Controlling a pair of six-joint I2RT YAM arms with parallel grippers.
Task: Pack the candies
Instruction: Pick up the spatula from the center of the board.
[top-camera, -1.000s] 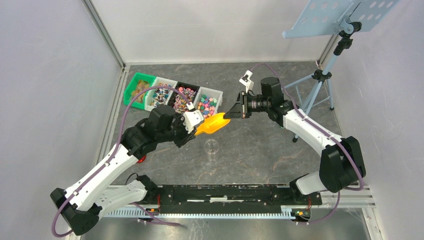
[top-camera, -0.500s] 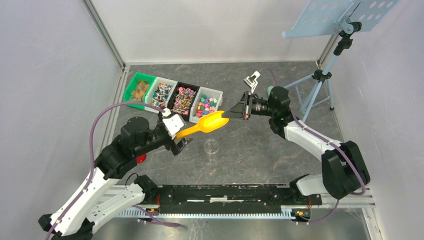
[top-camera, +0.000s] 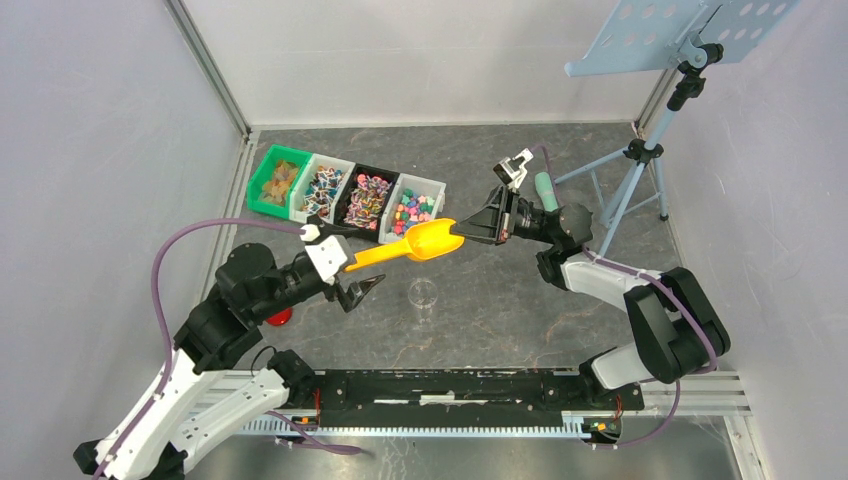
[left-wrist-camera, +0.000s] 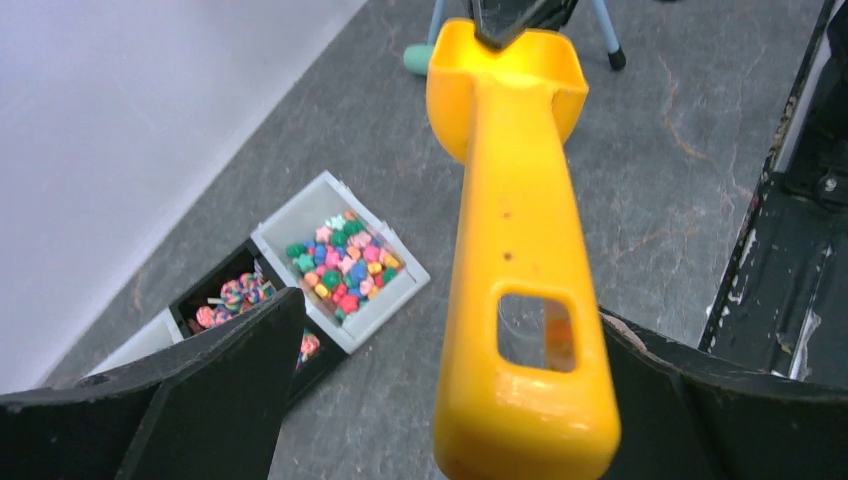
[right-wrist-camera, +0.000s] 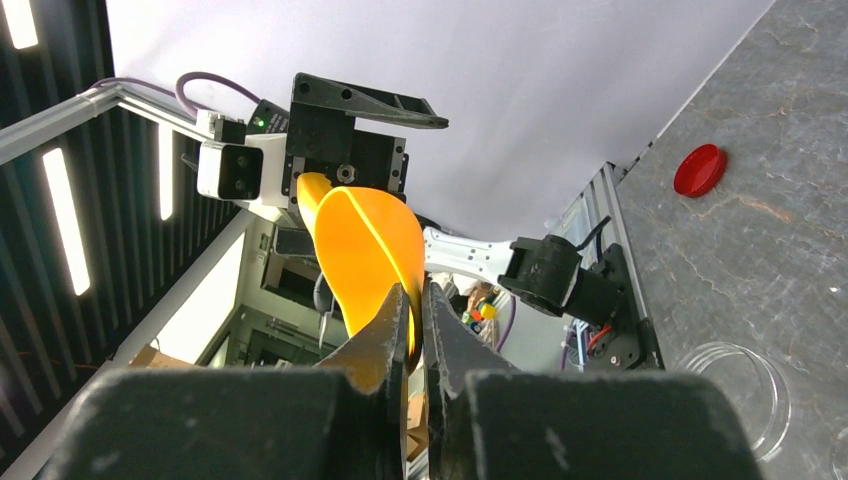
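Left fingers (left-wrist-camera: 200, 400) released, retreated; right fingers (right-wrist-camera: 380, 340) pinch one scoop (top-camera: 425, 240); four bins (top-camera: 425, 179).

Dark grey marbled tabletop (top-camera: 520, 300) across the middle of the frame, plain white walls (top-camera: 420, 60) behind and on both sides, aluminium post (top-camera: 210, 65) slanting at upper left. Upper right: pale blue perforated stand (top-camera: 640, 35) on pale blue tripod (top-camera: 640, 152). Black rail (top-camera: 450, 385) along the bottom. Right wrist view, far left: bright strip lights (right-wrist-camera: 62, 220)

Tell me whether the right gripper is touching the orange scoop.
Touching. The right wrist view shows the right gripper shut on the rim of the scoop.
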